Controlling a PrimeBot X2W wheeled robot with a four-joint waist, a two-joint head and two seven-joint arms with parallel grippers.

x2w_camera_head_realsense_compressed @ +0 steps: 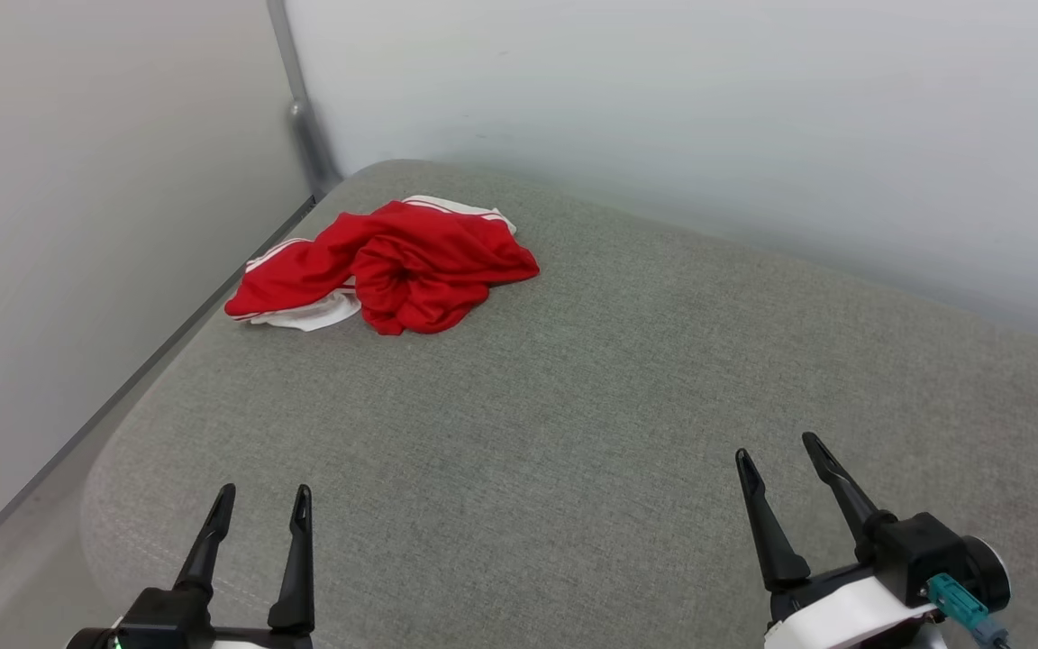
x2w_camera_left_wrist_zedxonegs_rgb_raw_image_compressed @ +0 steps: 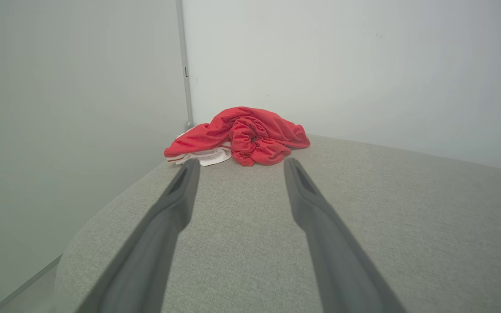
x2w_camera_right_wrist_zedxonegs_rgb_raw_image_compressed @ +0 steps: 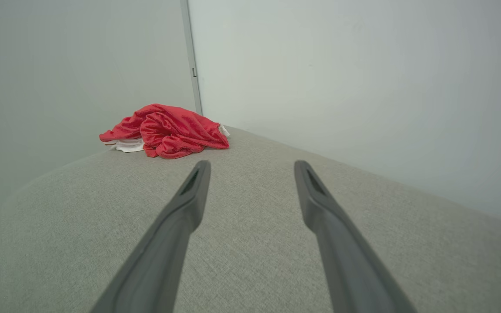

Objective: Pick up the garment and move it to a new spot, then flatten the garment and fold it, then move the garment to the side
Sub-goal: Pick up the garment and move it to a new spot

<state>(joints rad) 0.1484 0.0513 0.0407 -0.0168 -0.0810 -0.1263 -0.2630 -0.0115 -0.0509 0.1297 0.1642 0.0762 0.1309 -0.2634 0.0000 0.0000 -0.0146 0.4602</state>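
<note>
Red garment lies crumpled at 11 o'clock on the grey cushion, well apart from your left gripper and right gripper; both stand spread, empty, ready to reach.

Soft cloth garment, matt woven cushion
</note>
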